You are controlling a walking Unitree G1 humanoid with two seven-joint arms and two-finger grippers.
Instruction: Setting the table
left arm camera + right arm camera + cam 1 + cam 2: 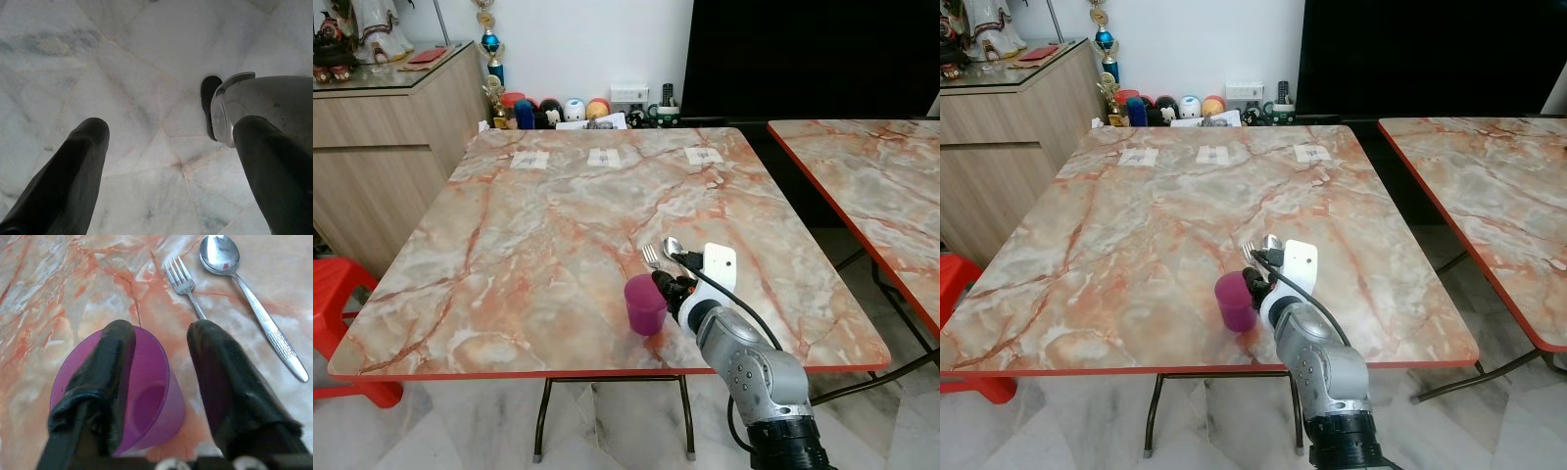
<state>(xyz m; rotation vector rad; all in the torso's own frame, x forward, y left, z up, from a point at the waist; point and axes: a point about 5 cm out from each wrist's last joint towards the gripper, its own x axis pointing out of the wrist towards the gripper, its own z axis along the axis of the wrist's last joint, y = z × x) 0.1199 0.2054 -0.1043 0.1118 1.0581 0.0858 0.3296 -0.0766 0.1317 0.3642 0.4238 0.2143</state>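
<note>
A purple cup [646,304] stands upright near the front edge of the marble table [538,225]. My right gripper [669,290] is at the cup from the right. In the right wrist view the right gripper [161,333] is open: one finger [110,362] is above the cup's rim, and the other finger [220,377] is outside its wall with a small gap. Just beyond the cup lie a fork [183,281] and a spoon [222,257] side by side. My left gripper [171,132] hangs open over the floor with nothing between its fingers.
Three small paper labels [604,157] lie along the table's far side. A second marble table [871,176] stands to the right across a narrow gap. A red stool [337,294] and a wooden cabinet [372,147] are on the left. Toys line the back wall.
</note>
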